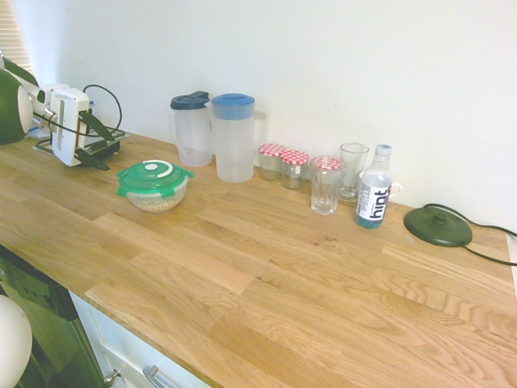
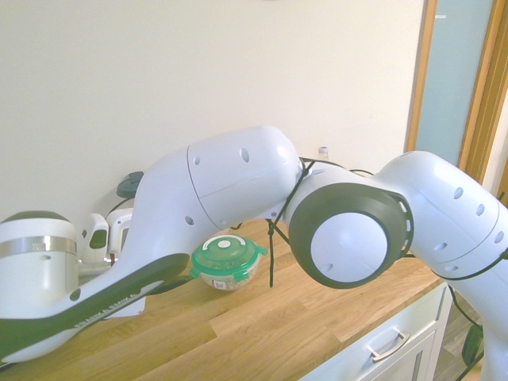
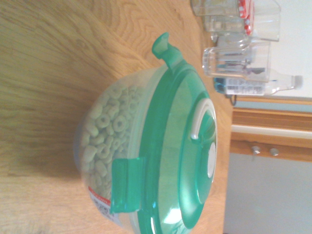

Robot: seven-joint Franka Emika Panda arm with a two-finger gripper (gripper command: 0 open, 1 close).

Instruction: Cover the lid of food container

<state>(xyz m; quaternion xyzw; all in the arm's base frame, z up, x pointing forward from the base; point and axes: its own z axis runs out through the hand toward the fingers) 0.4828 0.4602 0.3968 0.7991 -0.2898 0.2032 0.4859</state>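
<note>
Lid (image 1: 153,175) sits on food container (image 1: 157,196), clip tabs unlatched, flared. Fingers' state: spread wide, empty. Risk: lid pops off if nudged.

Lid (image 1: 154,176): green plastic, glossy, translucent, white ring set in. Bowl (image 1: 158,200): clear smooth plastic, pale cereal rings showing through. Worktop (image 1: 266,275): wood, oiled satin sheen, visible grain. Two jugs (image 1: 233,139): frosted plastic, blue lids. Tumblers (image 1: 325,185): clear glass. Arm (image 2: 230,182): smooth white glossy shell.
</note>
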